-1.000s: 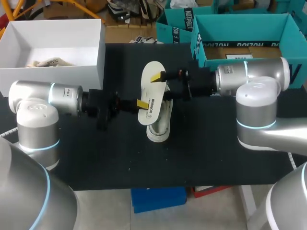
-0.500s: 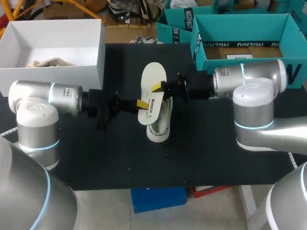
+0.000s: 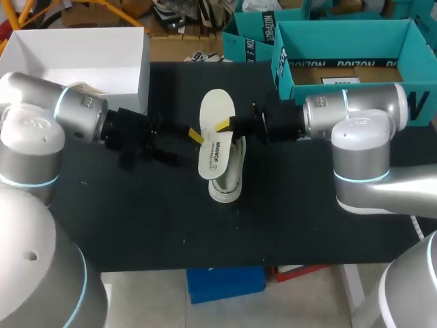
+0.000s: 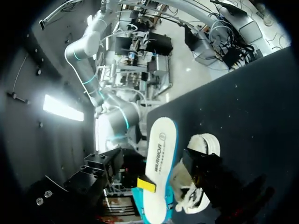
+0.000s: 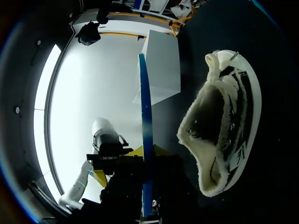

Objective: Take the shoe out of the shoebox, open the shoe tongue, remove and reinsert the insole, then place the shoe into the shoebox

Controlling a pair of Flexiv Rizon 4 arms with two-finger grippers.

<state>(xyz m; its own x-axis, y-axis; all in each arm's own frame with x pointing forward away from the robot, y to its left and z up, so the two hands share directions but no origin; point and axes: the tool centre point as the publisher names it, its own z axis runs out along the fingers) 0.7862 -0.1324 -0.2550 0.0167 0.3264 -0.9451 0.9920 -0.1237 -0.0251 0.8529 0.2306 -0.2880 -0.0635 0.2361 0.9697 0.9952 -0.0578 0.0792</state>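
Note:
The white insole (image 3: 217,130) hangs in the air over the middle of the table, tilted, printed face up. My right gripper (image 3: 225,125) is shut on its right edge. In the right wrist view the insole (image 5: 144,116) shows edge-on, clamped between the yellow tips of that gripper (image 5: 145,154). The white shoe (image 3: 229,179) lies on the black table under the insole, its opening (image 5: 224,126) gaping. My left gripper (image 3: 188,143) stands open just left of the insole, clear of it. From the left wrist I see the insole (image 4: 159,154) ahead and the shoe (image 4: 208,141) beside it.
A white open box (image 3: 136,75) with crumpled paper stands at the back left. A teal shoebox (image 3: 287,65) stands at the back right behind my right arm, with another teal box (image 3: 249,37) beside it.
My right gripper closed on the insole's edge. My left gripper opened, let the insole go and drew back to the left; the insole stays in the right gripper.

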